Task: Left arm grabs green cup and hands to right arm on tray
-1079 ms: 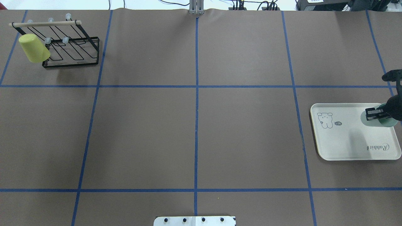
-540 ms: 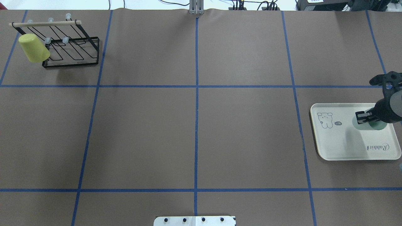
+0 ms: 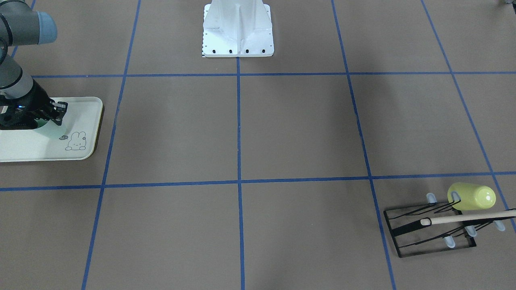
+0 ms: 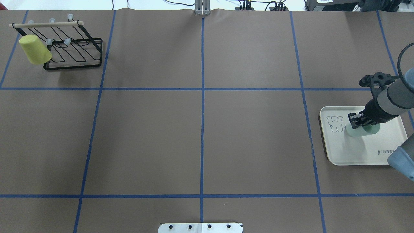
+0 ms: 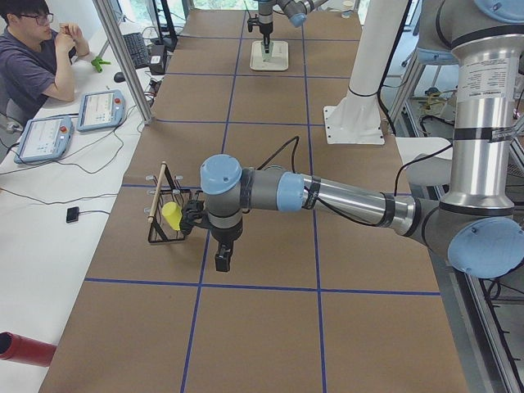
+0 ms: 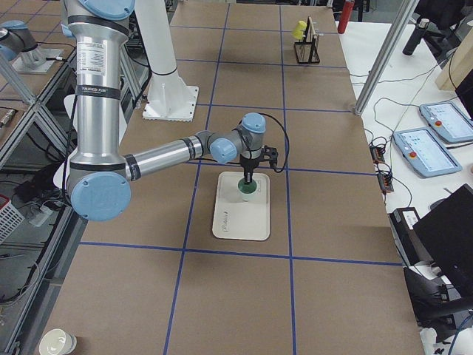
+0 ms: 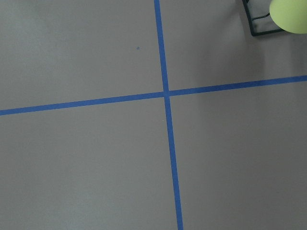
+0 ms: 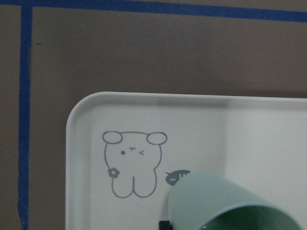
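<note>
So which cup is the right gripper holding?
The pale mint-green cup, clamped by the right gripper over the tray; the brighter yellow-green cup sits on the black wire rack.

Mint-green cup [image 4: 357, 132], cream tray [image 4: 352, 152] bore a grey bunny [image 4: 334, 124] (script [image 4: 389, 151] too), yellow-green cup [image 4: 35, 50], black rack [image 4: 72, 66], brown table [image 4: 145, 136] taped blue.

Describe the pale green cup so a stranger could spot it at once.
On the brown table, find the cream tray with a bunny drawing at the robot's right end. The green cup is over that tray beside the bunny, gripped in the jaws of the right arm. It is pale mint, unlike the brighter yellow-green cup on the black wire rack at the far left.
</note>
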Tool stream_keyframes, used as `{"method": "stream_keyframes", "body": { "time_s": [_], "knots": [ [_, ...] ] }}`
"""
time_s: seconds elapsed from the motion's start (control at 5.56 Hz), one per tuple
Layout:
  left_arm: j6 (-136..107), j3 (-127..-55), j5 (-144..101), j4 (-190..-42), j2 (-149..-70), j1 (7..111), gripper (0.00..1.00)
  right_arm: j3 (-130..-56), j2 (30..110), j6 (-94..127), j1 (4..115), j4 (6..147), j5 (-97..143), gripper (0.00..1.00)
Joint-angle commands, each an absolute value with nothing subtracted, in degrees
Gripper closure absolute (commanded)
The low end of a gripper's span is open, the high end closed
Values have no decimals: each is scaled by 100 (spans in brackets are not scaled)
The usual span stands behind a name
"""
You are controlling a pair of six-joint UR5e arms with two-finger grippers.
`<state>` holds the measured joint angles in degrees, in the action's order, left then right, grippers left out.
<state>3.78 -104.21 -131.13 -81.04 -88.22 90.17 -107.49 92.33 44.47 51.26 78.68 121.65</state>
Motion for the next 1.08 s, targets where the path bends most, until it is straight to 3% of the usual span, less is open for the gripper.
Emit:
{"method": "stream_keyframes", "body": {
  "time_s": [0.0,0.36,0.9],
  "knots": [
    [378,-10424,-13122,-8104,-8824,9018,0,-11167,9211,4412,5229,8258,12217,0],
    [413,-10441,-13122,-8147,-8659,9018,0,-11819,9036,3776,5824,9418,12304,0],
    [404,-10511,-13200,-8165,-8236,9044,0,-11525,9052,1258,7412,10351,12960,0]
  ]
}}
